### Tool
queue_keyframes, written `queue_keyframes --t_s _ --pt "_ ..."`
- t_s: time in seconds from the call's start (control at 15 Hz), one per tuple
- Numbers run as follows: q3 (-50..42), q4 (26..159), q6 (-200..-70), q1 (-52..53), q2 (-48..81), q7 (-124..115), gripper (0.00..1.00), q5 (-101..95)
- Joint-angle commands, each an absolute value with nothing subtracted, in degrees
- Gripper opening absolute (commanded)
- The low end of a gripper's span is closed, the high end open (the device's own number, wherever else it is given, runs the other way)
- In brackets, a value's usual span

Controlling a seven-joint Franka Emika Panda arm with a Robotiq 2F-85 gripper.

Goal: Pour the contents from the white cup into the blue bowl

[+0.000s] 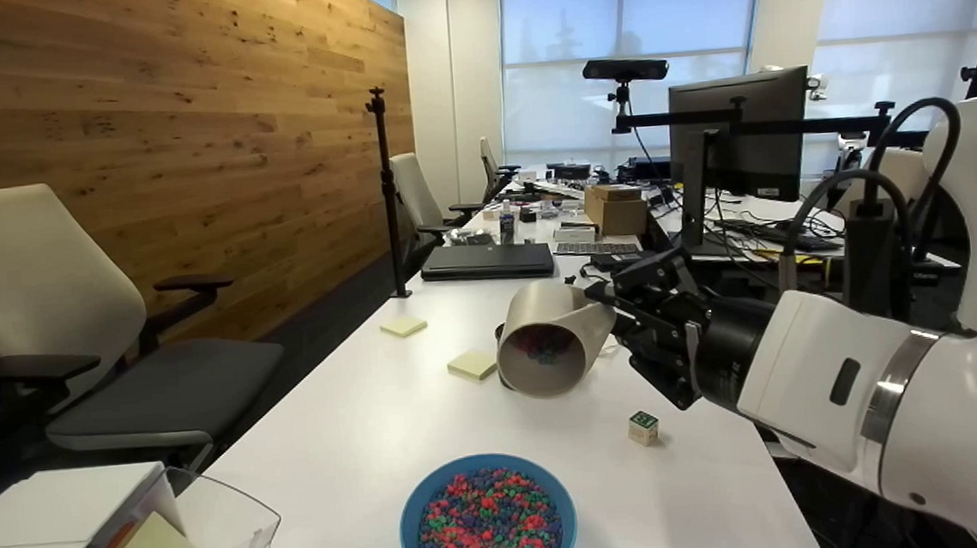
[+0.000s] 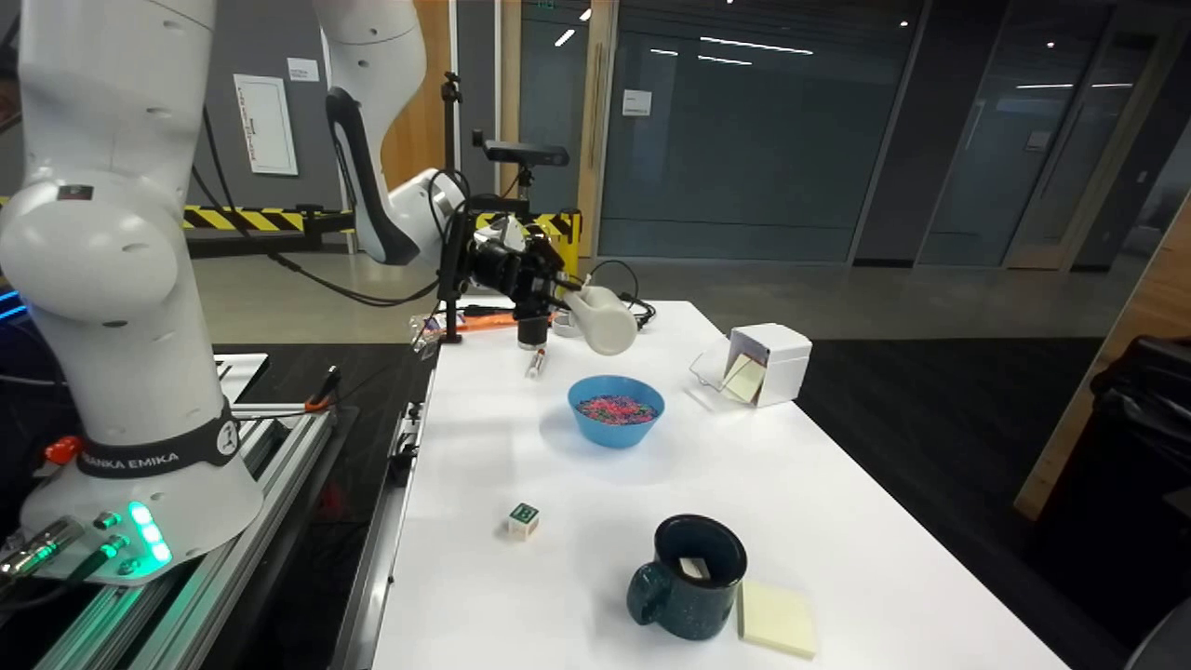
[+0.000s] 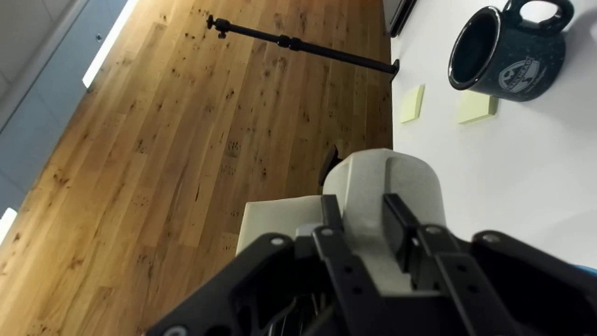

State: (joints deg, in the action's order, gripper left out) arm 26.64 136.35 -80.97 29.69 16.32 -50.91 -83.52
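Note:
The cream-white cup [image 1: 542,303] is held tilted in the air above bowl level. It also shows in an exterior view [image 2: 607,323] and in the wrist view [image 3: 413,179]. Its mouth faces the camera in an exterior view, with dark and reddish bits inside. My gripper [image 1: 606,300] is shut on a narrow part on the cup's side. The fingers [image 3: 360,205] press it from both sides in the wrist view. The blue bowl [image 1: 411,522] stands on the table, filled with pink, blue and green bits [image 2: 614,408]. Only a sliver of the bowl [image 3: 586,269] shows in the wrist view.
A dark mug [image 2: 690,596] stands near yellow note pads [image 1: 472,364]. A small letter cube [image 1: 644,428] lies on the table. A white box with a clear front [image 2: 783,363] stands near the bowl. A black pole [image 1: 387,195] rises at the table edge.

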Motion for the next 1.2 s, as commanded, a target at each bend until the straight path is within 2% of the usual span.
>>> queue_keyframes --t_s 0.0,1.13 --pt "27.1 136.6 -77.5 30.4 17.3 -48.3 0.07 -86.9" --pt "27.2 136.1 -76.2 31.8 22.6 -44.0 0.07 -93.9"
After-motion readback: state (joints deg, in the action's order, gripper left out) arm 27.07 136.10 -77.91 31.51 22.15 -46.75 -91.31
